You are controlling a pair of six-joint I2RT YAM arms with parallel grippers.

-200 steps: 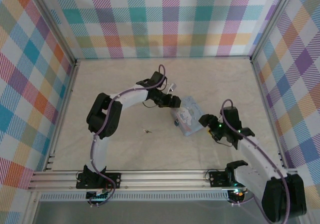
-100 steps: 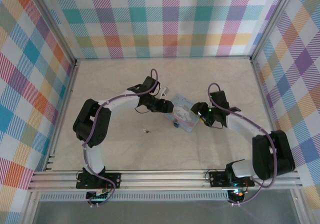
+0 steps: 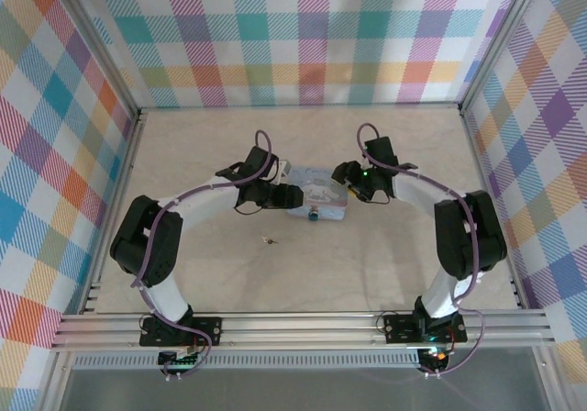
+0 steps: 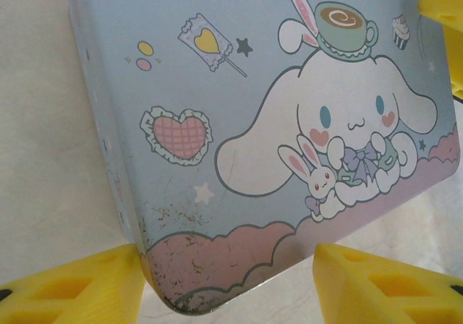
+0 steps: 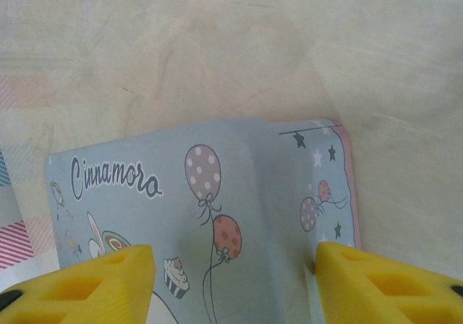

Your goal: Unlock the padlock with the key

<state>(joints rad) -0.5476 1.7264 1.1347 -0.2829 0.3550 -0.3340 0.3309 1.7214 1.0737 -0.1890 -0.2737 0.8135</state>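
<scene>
The tiny dark padlock hangs at the near edge of the pale blue cartoon box. The thin key lies alone on the table, nearer the arms' bases and left of the box. My left gripper is open at the box's left end. In the left wrist view its yellow fingertips straddle a corner of the box lid, the left one against the box's side. My right gripper is open at the box's far right end, its fingertips astride the lid's edge.
Checkered walls and a metal frame enclose the beige table. Free room lies in front of the box and along the left side. The right gripper's yellow finger shows at the top right of the left wrist view.
My right arm swung farther from its base. The box slid left and away and turned. My right gripper moved from the box's near right side to its far right end.
</scene>
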